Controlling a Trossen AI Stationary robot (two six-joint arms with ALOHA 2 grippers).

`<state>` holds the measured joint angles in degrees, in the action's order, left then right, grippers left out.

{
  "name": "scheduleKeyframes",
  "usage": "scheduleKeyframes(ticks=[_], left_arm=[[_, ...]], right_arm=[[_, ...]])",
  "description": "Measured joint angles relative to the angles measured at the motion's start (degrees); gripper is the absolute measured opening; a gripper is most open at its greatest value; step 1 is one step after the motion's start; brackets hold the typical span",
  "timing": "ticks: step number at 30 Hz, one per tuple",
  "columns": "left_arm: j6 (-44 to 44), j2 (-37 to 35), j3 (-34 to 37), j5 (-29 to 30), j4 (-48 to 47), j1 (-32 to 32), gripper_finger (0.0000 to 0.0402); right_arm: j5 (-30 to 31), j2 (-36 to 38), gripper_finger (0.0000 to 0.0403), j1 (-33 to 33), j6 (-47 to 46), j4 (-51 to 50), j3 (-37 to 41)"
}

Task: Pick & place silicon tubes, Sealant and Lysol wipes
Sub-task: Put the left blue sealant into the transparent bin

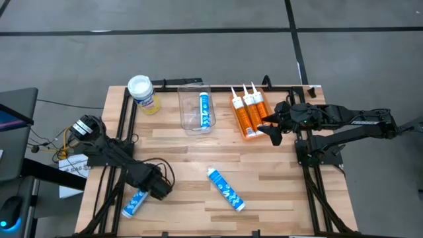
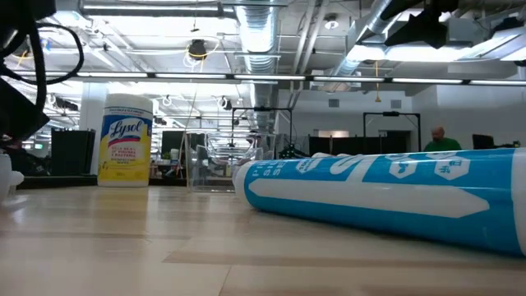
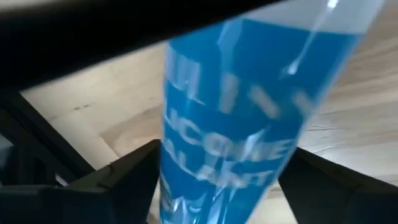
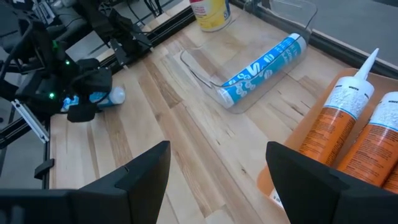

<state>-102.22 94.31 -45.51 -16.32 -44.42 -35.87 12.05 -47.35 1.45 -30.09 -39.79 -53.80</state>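
My left gripper [image 1: 156, 188] is at the table's near left corner, closing on a blue silicone tube [image 1: 134, 203] that points toward that corner. My right gripper [image 1: 272, 129] hangs open and empty at the near right side of three orange sealant tubes [image 1: 248, 109], which lie side by side in an orange tray. A second blue tube [image 1: 225, 189] lies flat at the table's near middle. A third [image 1: 205, 109] lies in the clear bin [image 1: 193, 125]. The Lysol wipes canister [image 1: 142, 93] stands upright at the far left and also shows in the low view [image 2: 125, 140]. My left gripper has the blue tube's printed body [image 3: 217, 155] between its two fingers [image 3: 127, 180], which stand on either side and lie across the tube. The gripper covers the tube's end toward the table's middle, and the other end [image 1: 127, 210] sticks out. Whether the tube is off the table I cannot tell.
Black frame rails [image 1: 125, 112] run along the table's left, right and far edges. The wood between the bin and the near middle tube [image 1: 264, 172] is bare. A person [image 2: 442, 140] shows far off in the room behind the table.
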Motion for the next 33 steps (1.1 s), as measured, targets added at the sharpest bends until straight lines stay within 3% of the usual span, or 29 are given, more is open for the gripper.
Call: scheduleKeyframes(ticks=[6,17,33], left_arm=[[-0.58,0.45,-2.87,3.29,1.71,3.01,0.0201],[3.15,0.80,-11.08,21.28,1.99,13.86,0.0201],[29.57,0.58,-35.38,37.31,1.38,37.40,0.0201]], right_arm=[[0.35,-0.01,0.0255,-0.04,0.02,0.63,0.00],[0.37,-0.01,0.0255,-0.04,0.02,2.60,0.00],[0.13,0.00,0.0255,-0.02,0.07,2.56,0.00]])
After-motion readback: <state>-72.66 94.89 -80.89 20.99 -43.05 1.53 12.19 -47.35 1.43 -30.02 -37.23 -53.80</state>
